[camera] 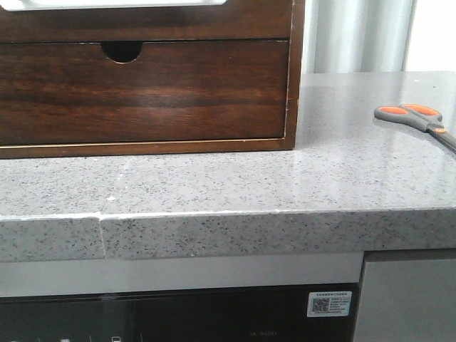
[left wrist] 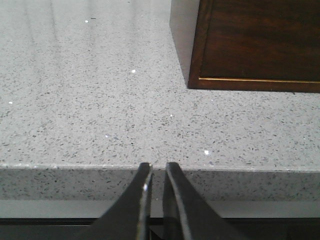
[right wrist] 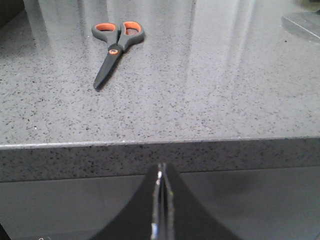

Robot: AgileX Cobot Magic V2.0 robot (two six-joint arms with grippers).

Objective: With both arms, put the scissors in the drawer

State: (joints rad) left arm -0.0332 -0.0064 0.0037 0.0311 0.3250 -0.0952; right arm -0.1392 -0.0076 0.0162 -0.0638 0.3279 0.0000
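Note:
The scissors (camera: 420, 120), with orange-and-grey loop handles, lie flat on the speckled grey countertop (camera: 235, 185), far right of the wooden cabinet (camera: 296, 78). In the right wrist view the scissors (right wrist: 116, 47) lie well ahead of my right gripper (right wrist: 161, 167), which is shut and empty below the counter's front edge. My left gripper (left wrist: 157, 167) is empty with only a narrow slit between its fingers, low at the counter edge, with the cabinet's lower corner (left wrist: 250, 50) ahead. The drawer (camera: 178, 25) is shut, its front with a semicircular notch (camera: 122, 51). Neither gripper shows in the front view.
A white object (camera: 114, 3) lies on top of the cabinet. Below the counter runs a dark appliance front with a white label (camera: 329, 304). A pale curtain (camera: 356, 35) hangs behind the counter at the right.

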